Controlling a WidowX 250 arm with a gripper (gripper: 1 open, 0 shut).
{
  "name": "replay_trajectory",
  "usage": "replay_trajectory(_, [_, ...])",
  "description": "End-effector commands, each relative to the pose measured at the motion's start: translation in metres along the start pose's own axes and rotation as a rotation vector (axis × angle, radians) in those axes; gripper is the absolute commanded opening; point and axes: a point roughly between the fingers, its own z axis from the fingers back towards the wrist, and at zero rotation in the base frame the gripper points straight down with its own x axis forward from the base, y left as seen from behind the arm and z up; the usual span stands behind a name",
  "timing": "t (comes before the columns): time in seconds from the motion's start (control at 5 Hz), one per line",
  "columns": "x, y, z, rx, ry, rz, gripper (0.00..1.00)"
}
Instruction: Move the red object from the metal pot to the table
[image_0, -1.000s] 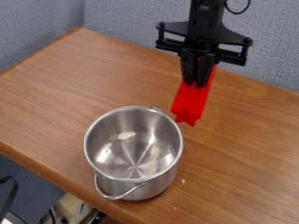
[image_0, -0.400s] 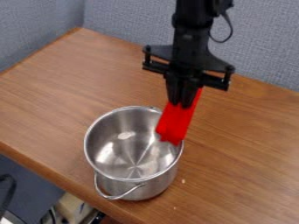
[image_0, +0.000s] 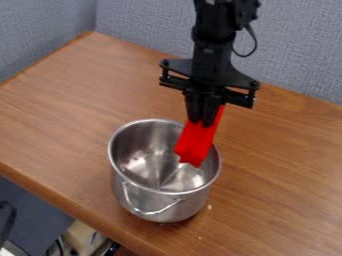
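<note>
The red object hangs tilted from my gripper, which is shut on its upper end. Its lower end dips past the rim into the metal pot, toward the pot's right side. Whether the block touches the pot's bottom or wall, I cannot tell. The shiny pot stands on the brown wooden table near its front edge, with its wire handle hanging down the front wall. My black arm comes straight down from the top of the view above the pot.
The table's rounded front edge runs diagonally just below and left of the pot. Bare wood spreads to the left and behind the pot. A grey wall shows beyond the far edge.
My gripper has moved left and down with the red object, from beside the pot to over it, and the block's lower end now sits inside the rim. The pot has shifted slightly right.
</note>
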Motion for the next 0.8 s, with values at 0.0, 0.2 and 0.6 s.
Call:
replay_trajectory(0.0, [0.004,0.006,-0.005,0.017,-0.017,0.011,0.0])
replay_trajectory(0.2, [0.003,0.024,-0.001,0.033,-0.018,0.028,0.0])
replay_trajectory(0.6, [0.002,0.06,-0.001,0.03,-0.016,0.113,0.0])
